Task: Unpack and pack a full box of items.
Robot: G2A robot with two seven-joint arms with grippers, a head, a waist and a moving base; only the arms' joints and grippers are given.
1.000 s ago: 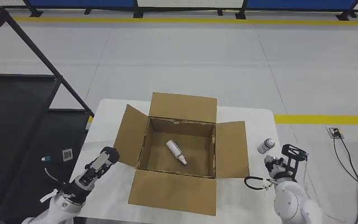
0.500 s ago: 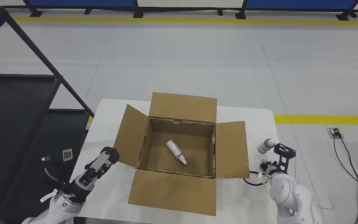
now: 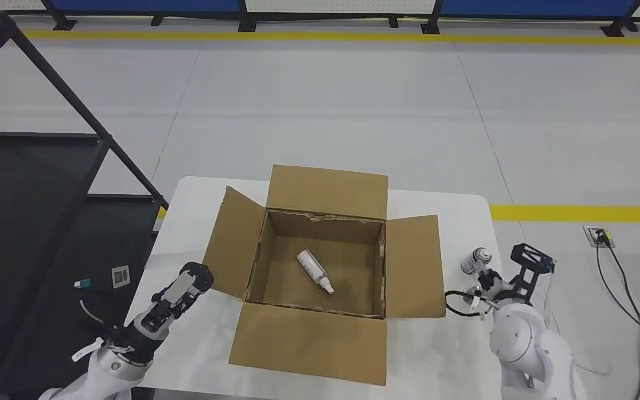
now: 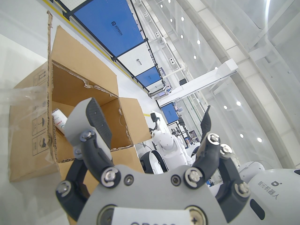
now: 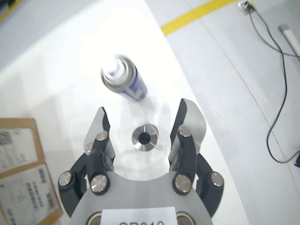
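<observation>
An open cardboard box (image 3: 413,268) stands mid-table with its flaps spread. A white bottle (image 3: 315,271) lies on its floor, and the same bottle (image 4: 58,121) peeks over the box's near wall (image 4: 77,87) in the left wrist view. A blue spray can (image 3: 476,261) with a silver top stands upright on the table right of the box. My right gripper (image 5: 143,107) is open just short of the can (image 5: 127,81), a small silver metal cylinder between its fingers; in the top view the right gripper (image 3: 488,282) sits beside the can. My left gripper (image 4: 150,115) is open and empty, left of the box (image 3: 190,277).
The table's right edge (image 5: 178,66) runs close past the can, with floor and cables beyond. A box flap (image 5: 21,146) lies near the right gripper. A dark rack (image 3: 60,200) stands off the table's left side.
The right wrist has swung about beside the can, first toward the box, then back toward the table's right edge. The left arm, box and bottle are unchanged.
</observation>
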